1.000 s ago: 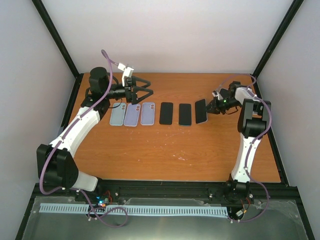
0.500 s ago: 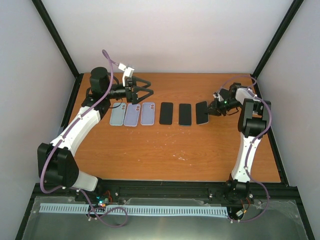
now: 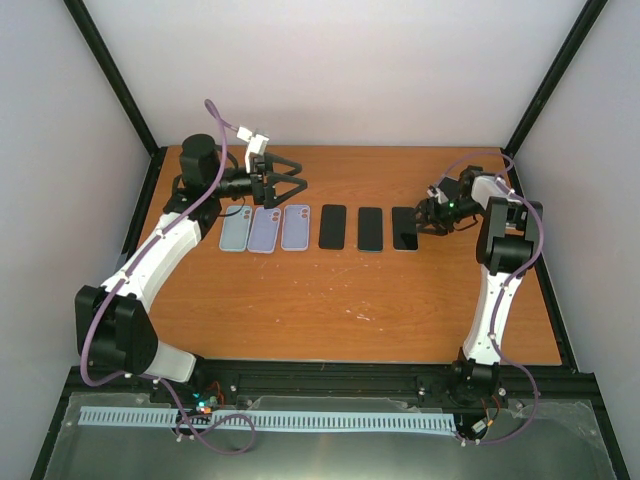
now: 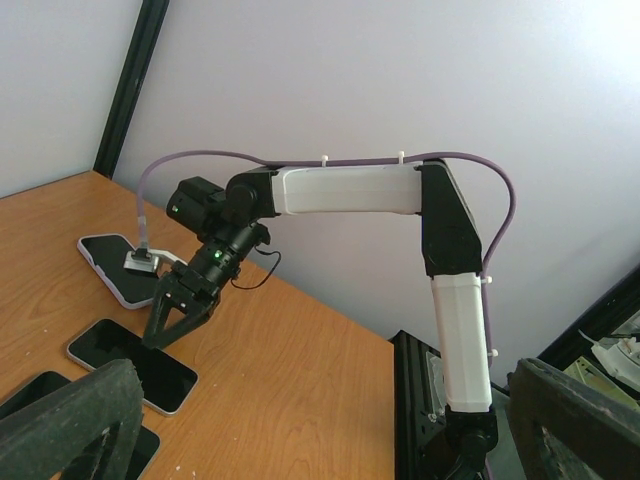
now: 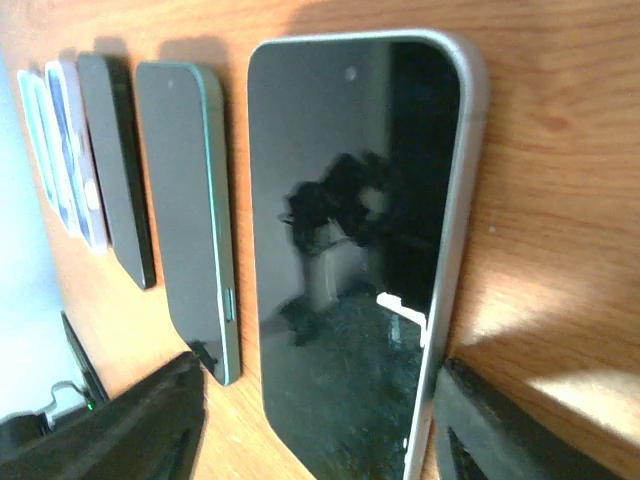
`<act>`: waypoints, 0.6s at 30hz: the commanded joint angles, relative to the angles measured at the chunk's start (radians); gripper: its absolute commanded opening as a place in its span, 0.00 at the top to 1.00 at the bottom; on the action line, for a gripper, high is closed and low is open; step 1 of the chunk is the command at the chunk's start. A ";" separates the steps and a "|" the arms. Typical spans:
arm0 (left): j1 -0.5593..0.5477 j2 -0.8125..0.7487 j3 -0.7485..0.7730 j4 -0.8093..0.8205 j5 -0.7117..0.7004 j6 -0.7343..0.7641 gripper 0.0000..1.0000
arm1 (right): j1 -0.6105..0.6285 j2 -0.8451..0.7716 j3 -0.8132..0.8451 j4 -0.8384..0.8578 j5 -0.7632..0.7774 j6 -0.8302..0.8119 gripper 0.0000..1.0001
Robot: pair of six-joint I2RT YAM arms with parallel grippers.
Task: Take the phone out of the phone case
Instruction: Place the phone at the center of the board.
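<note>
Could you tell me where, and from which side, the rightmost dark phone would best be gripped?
Probably across its two long edges near the middle, coming straight down from above. The phone lies flat, screen up, so only its thin rounded sides offer purchase. The gap to the neighbouring phone looks wide enough to reach into.

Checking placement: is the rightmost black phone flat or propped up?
Flat: the rightmost black phone lies screen-up on the orange wooden table.

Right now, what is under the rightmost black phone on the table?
The rightmost phone lies flat, screen up, on the wooden table; only wood shows around its edges. Its underside is covered, so unseen.
</note>
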 commanded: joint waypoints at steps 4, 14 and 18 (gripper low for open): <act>0.006 0.012 0.058 0.011 0.004 0.019 0.00 | -0.004 -0.069 -0.016 -0.008 0.031 -0.011 0.20; 0.005 0.001 0.055 0.005 -0.002 0.026 0.00 | -0.002 -0.251 -0.098 0.075 0.198 0.003 0.00; 0.005 -0.004 0.075 -0.019 -0.020 0.043 0.00 | -0.003 -0.337 -0.123 0.126 0.273 0.036 0.00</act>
